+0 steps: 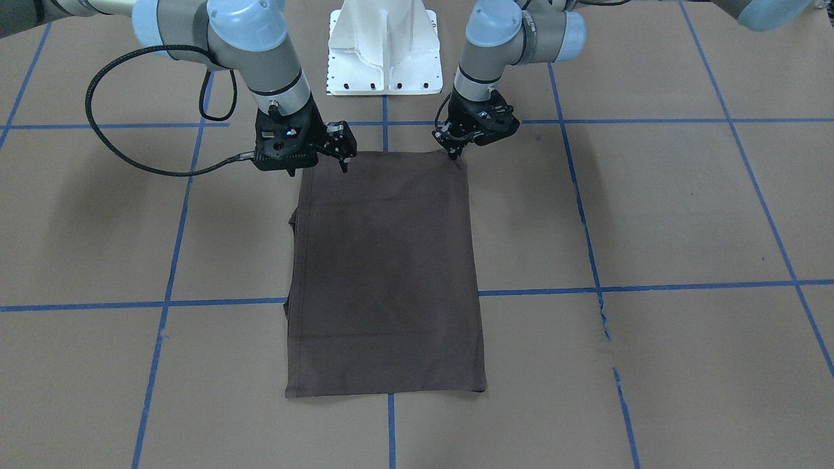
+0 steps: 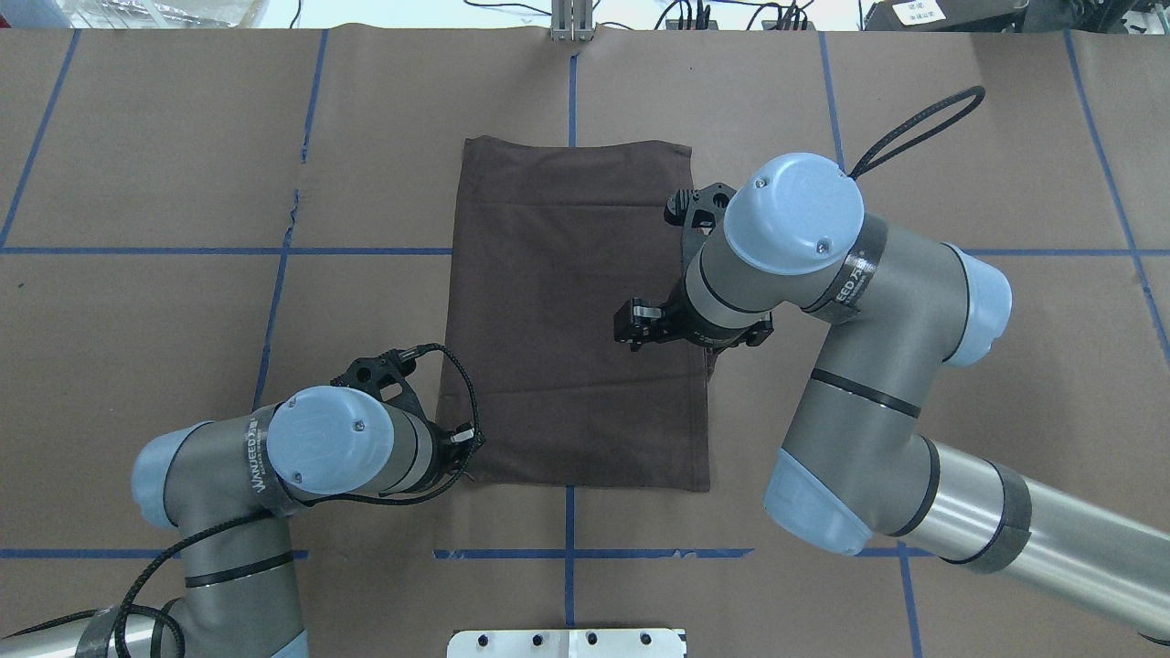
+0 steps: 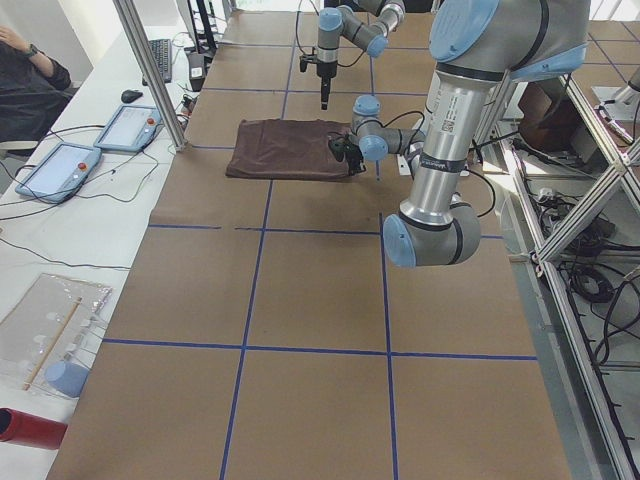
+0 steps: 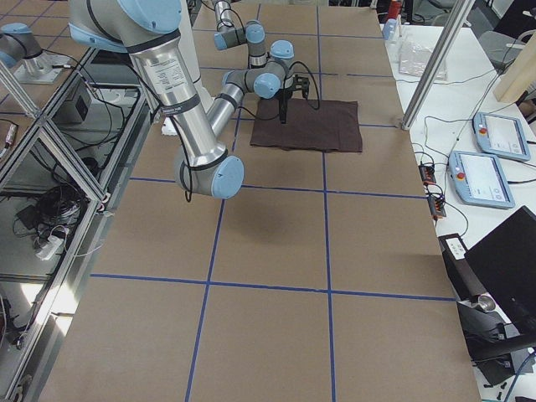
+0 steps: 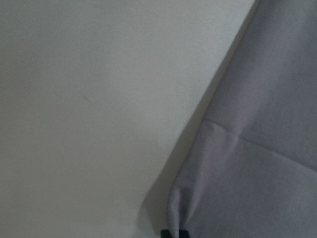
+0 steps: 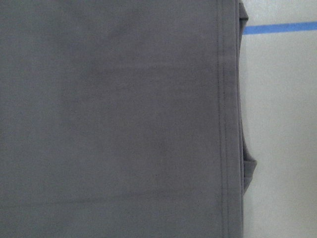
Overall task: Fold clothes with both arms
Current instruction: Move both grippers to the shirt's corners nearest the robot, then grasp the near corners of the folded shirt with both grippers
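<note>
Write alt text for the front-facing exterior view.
A dark brown T-shirt, folded into a rectangle, lies flat on a brown table gridded with blue tape. At its robot-side edge, the left gripper meets the corner on the view's right, and the right gripper hangs near the other corner. A white pedestal stands behind.

We find the dark brown shirt (image 1: 384, 273) folded to a long rectangle, flat at mid-table, one short edge toward the robot-side edge. The left gripper (image 1: 455, 154) pinches one robot-side corner, cloth puckered. The right gripper (image 1: 345, 164) hangs above the other, jaw state unclear.
</note>
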